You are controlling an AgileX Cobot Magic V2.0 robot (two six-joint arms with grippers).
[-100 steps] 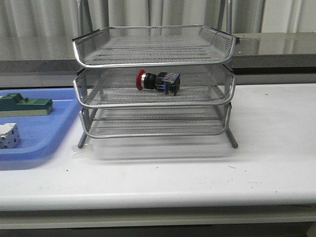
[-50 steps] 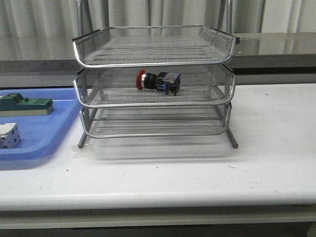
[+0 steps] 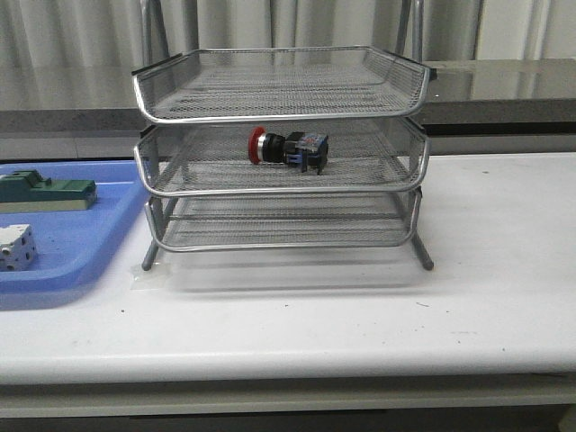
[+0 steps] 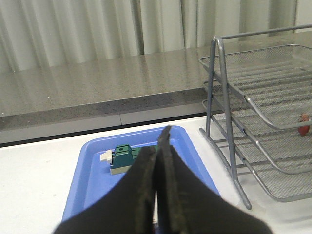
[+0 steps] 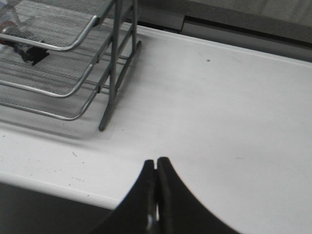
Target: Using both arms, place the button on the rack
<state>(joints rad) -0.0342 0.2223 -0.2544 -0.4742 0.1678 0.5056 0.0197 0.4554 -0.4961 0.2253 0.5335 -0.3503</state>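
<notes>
Your button (image 3: 288, 148) lies on its side in the middle tier of the rack (image 3: 281, 108); its red head points toward the robot's left and its black-and-blue body toward the right; it rests on the mesh floor of that tier, roughly central between the side rims. The rack has 3 mesh tiers and stands on the white tabletop (image 3: 360, 315) on short feet; its top and bottom tiers hold nothing you can see from the front.

In the front view you see neither arm. Your left tool (image 4: 159, 146) shows only in its own wrist view: the 2 dark fingers are pressed together with nothing between them; it hangs over the blue tray (image 4: 92, 168), apart from the rack; the rack's end posts (image 4: 222, 97) stand beside it, and a sliver of the button's red head (image 4: 304, 129) shows through the mesh. Your right tool (image 5: 156, 168) is likewise clenched on nothing; it hangs above bare tabletop on the other side of the rack, well clear of the rack's foot (image 5: 103, 126); the button's dark body (image 5: 31, 54) is faintly visible in the middle tier from there.

On the blue tray, to the robot's left of the rack, you have a flat green block (image 3: 45, 191) and a white-grey cube (image 3: 16, 247); the 2 lie apart from each other.
</notes>
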